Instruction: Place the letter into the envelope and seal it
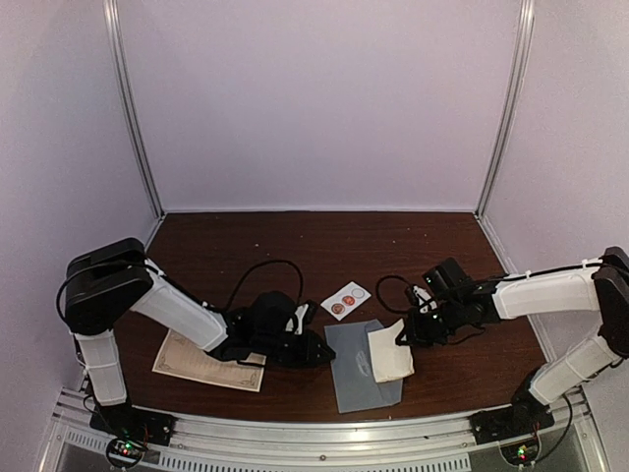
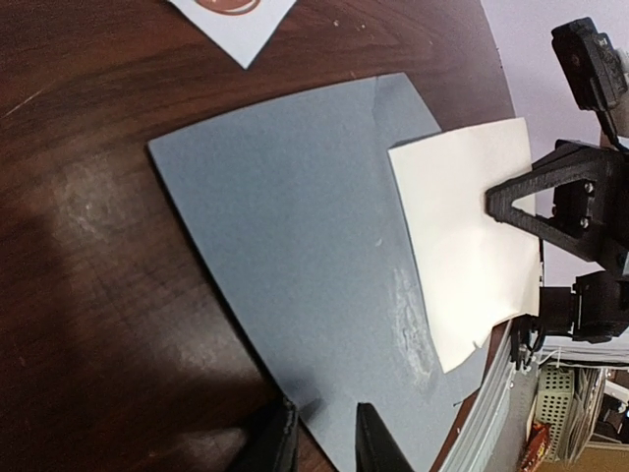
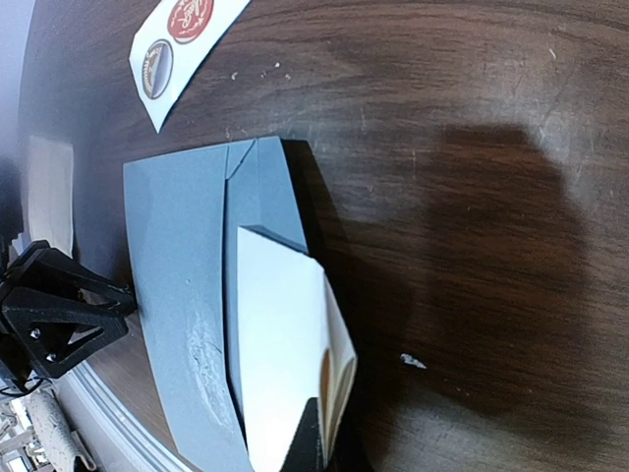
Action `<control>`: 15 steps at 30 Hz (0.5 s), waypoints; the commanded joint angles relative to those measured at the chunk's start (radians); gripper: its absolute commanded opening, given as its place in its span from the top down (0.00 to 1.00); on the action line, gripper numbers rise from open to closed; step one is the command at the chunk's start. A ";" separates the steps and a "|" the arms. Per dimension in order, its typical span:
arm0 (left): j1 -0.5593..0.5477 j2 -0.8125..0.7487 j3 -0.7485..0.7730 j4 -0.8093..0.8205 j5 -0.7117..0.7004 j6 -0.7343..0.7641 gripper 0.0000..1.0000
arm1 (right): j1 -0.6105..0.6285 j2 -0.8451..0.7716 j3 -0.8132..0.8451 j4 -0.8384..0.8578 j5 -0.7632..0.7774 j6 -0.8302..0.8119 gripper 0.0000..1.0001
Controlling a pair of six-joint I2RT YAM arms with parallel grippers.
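Left jaws part-open at the left edge of the envelope [image 2: 295, 246], flat on the tabletop [image 1: 295, 246]. Right jaws clamped on the letter [image 2: 462, 256], overlapping the envelope's right side. Sticker card [image 1: 345, 300] beyond.

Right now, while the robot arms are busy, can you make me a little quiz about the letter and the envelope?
1. True or false: the letter is already all the way inside the envelope.
2. What is pinching the letter? A) the left arm B) the right arm C) nothing, it lies loose
3. How many round stickers are on the white card?

Key
1: False. Most of the letter shows, lying over one side of the envelope.
2: B, the right arm's fingers.
3: Two.
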 commanded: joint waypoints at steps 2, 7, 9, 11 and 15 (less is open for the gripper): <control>0.007 0.034 0.021 -0.018 0.010 0.028 0.78 | -0.005 0.028 0.002 0.043 0.002 -0.003 1.00; 0.007 0.041 0.028 -0.022 0.013 0.031 0.79 | -0.005 0.050 0.009 0.062 -0.008 0.000 1.00; 0.007 0.044 0.033 -0.025 0.015 0.034 0.79 | -0.004 0.057 0.012 0.073 -0.014 0.003 1.00; 0.008 0.048 0.036 -0.026 0.020 0.035 0.79 | -0.005 0.066 0.013 0.085 -0.022 0.008 1.00; 0.007 0.052 0.042 -0.028 0.023 0.037 0.79 | -0.002 0.078 0.012 0.113 -0.037 0.020 1.00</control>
